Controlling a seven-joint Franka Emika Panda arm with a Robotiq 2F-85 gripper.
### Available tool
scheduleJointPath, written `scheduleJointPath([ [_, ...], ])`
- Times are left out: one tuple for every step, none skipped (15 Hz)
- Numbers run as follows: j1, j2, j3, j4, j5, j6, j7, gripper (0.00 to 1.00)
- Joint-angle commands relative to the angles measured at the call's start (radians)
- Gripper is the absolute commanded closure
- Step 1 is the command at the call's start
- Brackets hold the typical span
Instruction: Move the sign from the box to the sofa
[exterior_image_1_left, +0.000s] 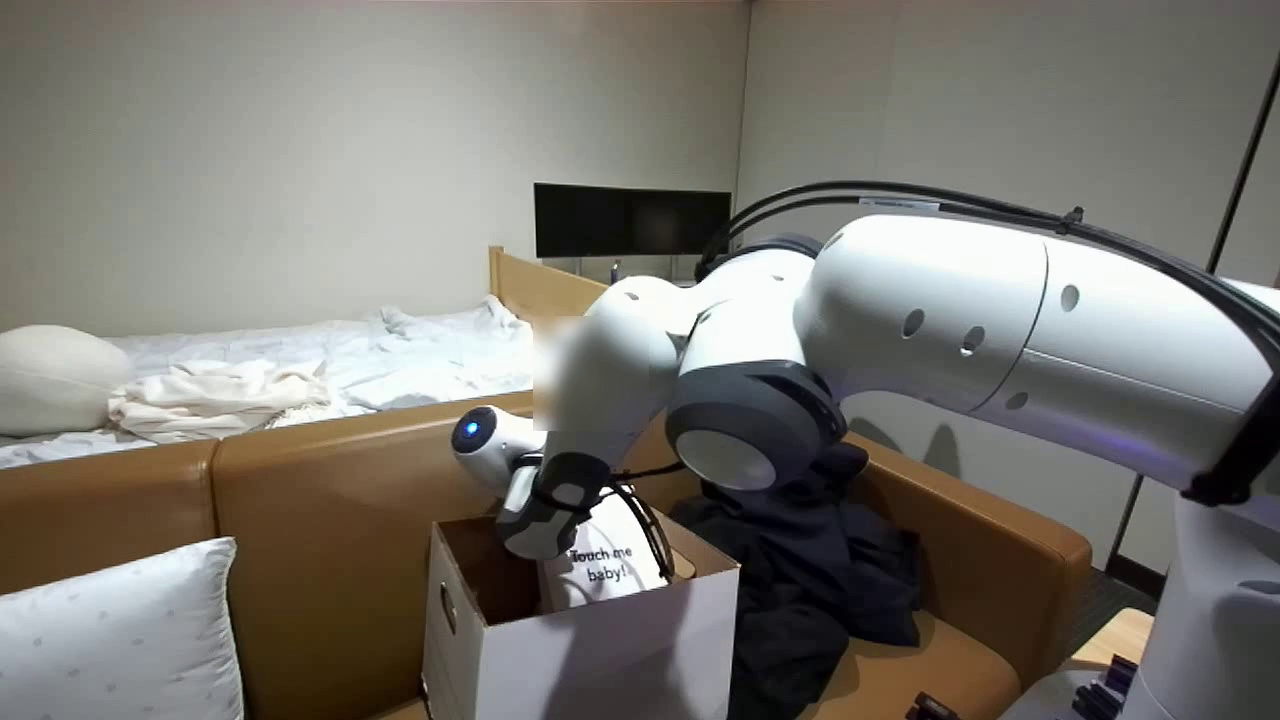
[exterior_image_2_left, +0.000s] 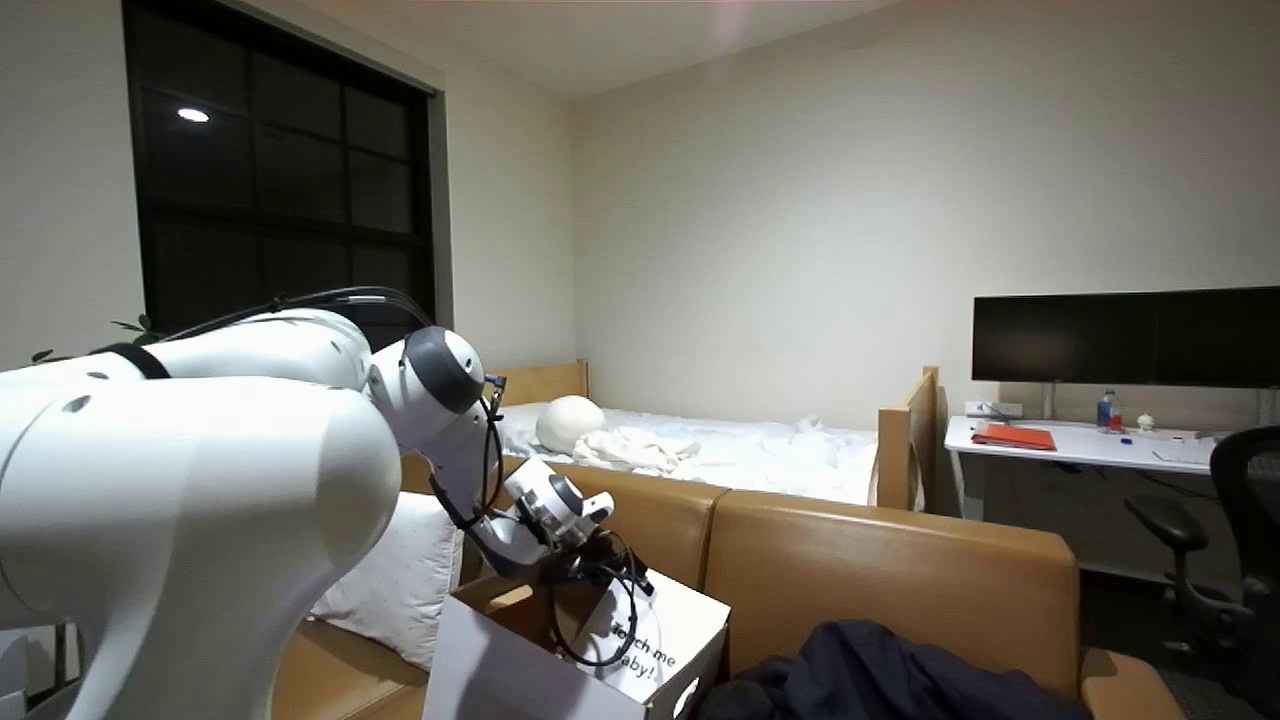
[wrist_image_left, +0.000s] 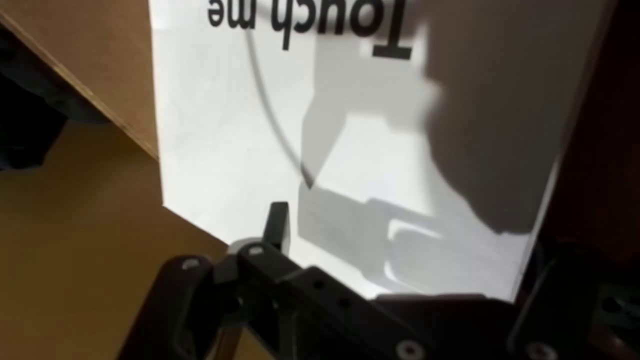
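The sign is a flat white card reading "Touch me baby!". It stands tilted in the box, its upper part above the rim in both exterior views; its lower end is hidden. The sign fills much of the wrist view, its text upside down. My gripper is open at the card's top edge, one finger in front of the card and the other beside its far edge, in shadow. In an exterior view the black gripper is over the card's top; contact cannot be told. The box stands on the sofa.
A dark cloth lies on the sofa beside the box. A white pillow leans on its other side. The sofa back rises behind the box. A bed and a desk stand farther back.
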Motion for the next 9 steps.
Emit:
scheduleJointPath([
  [0.098,-0.130,-0.077,-0.228,0.003,-0.075,0.106,0.00],
  [0.096,-0.151,-0.064,-0.248,-0.041,-0.102,0.154,0.00],
  [0.096,-0.169,-0.053,-0.265,-0.038,-0.126,0.169,0.07],
  [0.094,-0.190,-0.041,-0.283,-0.039,-0.142,0.184,0.26],
  [0.091,-0.204,-0.033,-0.292,-0.041,-0.153,0.197,0.32],
  [0.085,-0.221,-0.022,-0.304,-0.043,-0.162,0.205,0.39],
  [0.076,-0.239,-0.008,-0.314,-0.042,-0.164,0.209,0.46],
  [0.068,-0.257,0.004,-0.326,-0.046,-0.171,0.203,0.52],
  [0.062,-0.269,0.012,-0.336,-0.048,-0.167,0.208,0.60],
])
